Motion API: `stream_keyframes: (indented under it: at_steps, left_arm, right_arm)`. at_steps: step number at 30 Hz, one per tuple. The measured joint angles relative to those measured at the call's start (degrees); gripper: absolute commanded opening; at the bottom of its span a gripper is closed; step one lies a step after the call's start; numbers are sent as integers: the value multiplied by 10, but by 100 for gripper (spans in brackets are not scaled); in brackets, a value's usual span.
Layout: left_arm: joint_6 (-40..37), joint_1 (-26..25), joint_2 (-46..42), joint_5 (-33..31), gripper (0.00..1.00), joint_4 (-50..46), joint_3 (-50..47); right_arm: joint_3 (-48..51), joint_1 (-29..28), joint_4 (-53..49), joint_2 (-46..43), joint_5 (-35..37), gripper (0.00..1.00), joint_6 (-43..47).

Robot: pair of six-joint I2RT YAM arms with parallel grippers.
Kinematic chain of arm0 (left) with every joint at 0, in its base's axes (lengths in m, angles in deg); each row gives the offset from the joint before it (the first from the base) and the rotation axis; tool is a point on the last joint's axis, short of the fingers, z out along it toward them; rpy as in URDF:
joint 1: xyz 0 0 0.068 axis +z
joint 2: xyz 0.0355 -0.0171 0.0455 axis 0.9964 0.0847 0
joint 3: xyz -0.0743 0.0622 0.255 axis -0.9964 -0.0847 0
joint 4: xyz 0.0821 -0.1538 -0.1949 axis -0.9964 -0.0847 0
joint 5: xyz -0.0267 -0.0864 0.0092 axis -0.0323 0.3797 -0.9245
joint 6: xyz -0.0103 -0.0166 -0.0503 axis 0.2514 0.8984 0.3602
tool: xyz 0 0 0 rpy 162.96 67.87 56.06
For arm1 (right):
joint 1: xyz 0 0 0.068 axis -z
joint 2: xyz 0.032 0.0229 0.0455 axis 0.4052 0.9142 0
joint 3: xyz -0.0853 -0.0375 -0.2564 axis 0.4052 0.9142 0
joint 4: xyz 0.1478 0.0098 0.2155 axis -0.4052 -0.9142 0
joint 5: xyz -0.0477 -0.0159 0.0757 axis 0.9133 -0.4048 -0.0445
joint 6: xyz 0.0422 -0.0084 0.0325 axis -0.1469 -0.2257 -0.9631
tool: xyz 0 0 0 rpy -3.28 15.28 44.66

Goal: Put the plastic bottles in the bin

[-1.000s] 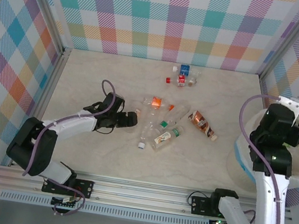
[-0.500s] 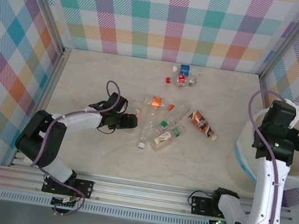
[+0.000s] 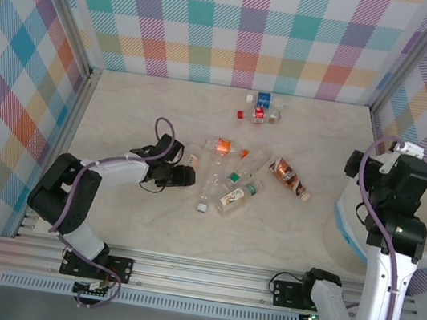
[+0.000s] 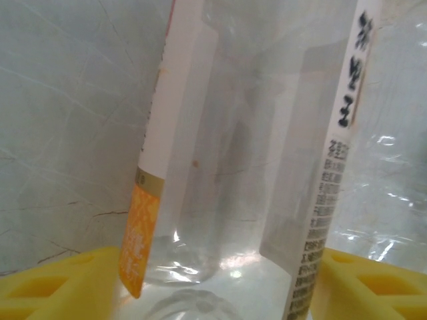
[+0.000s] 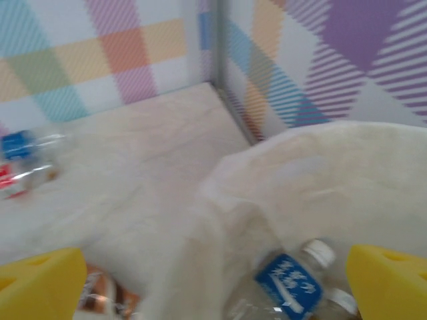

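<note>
Clear bottle with orange-and-white label (image 4: 227, 167): flat on the worktop (image 3: 139, 116) near its middle, at the left fringe of the loose bottle cluster (image 3: 233, 187). Long axis straight ahead of the left gripper (image 4: 213, 293), body lodged between the jaws. Jaws partway apart, yellow pads (image 4: 60, 280) hard by both sides of the label; firm clamp or mere contact, cannot tell. Nearer arm by far: the left. Next, by judgement: close, lift, carry to the white bin (image 5: 300, 173) at the worktop's right edge. There, right gripper (image 5: 213, 280) above the rim, jaws wide apart and empty, a blue-labelled bottle (image 5: 287, 283) already inside.
</note>
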Motion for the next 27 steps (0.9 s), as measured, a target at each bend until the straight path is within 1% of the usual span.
stream_keyframes:
  at_steps: [3,5,8,13,15,18,20,23,27]
  left_arm:
    - [-7,-2,7,0,73,0,0]
    - [-13,-3,8,-2,66,0,1]
    - [-18,-3,10,-3,57,0,1]
    - [-24,-6,10,0,48,2,1]
    - [-27,-7,10,1,44,3,1]
    - [-30,-8,6,5,40,5,0]
    - [-31,-11,-9,10,38,22,-10]
    - [-37,-24,-56,19,35,55,-35]
    - [-45,-49,-129,30,28,115,-59]
  right_arm:
    - [0,-2,15,10,-125,100,-18]
    - [5,-10,38,16,-200,100,-37]
    - [27,-34,78,19,-277,100,-64]
    - [53,-80,134,18,-361,100,-91]
    - [60,-103,152,20,-382,100,-93]
    - [67,-153,181,33,-398,100,-97]
    - [70,-190,196,50,-389,100,-103]
    - [87,-231,231,74,-363,100,-127]
    - [109,-258,279,111,-335,100,-169]
